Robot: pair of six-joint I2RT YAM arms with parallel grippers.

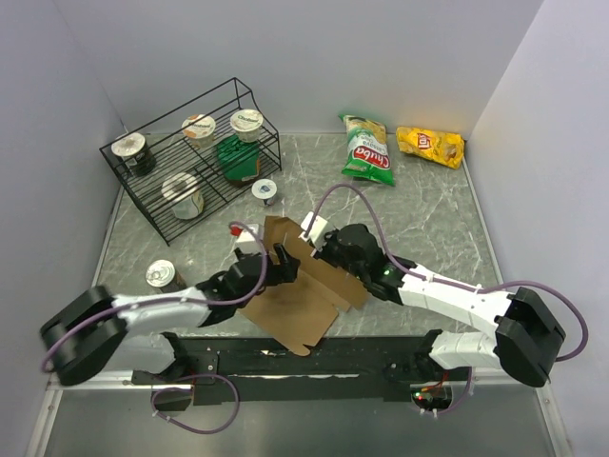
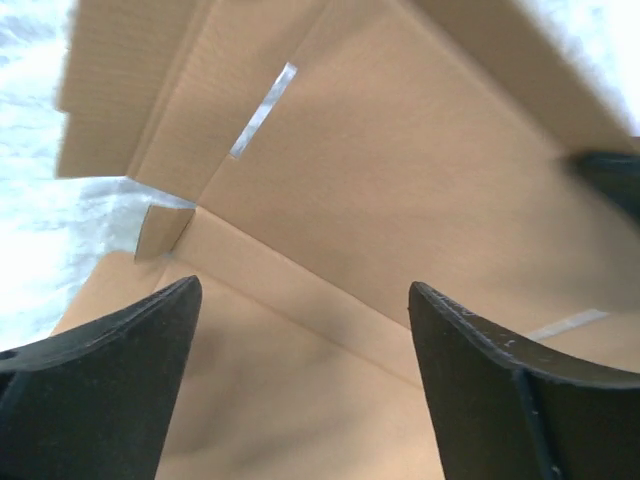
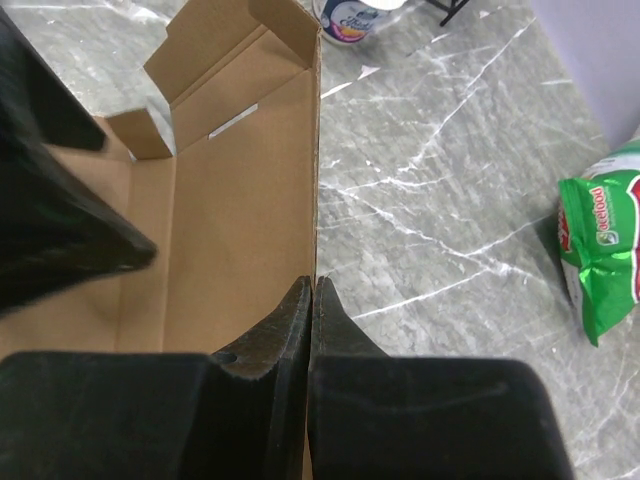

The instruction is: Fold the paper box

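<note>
paper box (image 1: 303, 295): plain brown, unprinted; fine corrugation ribbing on the inner faces.
table (image 1: 438, 219): grey marble pattern with thin white veins.
green chip bag (image 1: 367, 152): at the table's far edge; bright green, white panel, red band with white lettering.
yellow chip bag (image 1: 430, 146): near the far right corner; yellow with a red logo.
wire rack (image 1: 157, 181): far left corner; black wire grid.
left gripper (image 2: 305, 300): matte black.
right gripper (image 3: 313, 290): black, slightly speckled.
cables (image 1: 357, 195): purple.
</note>
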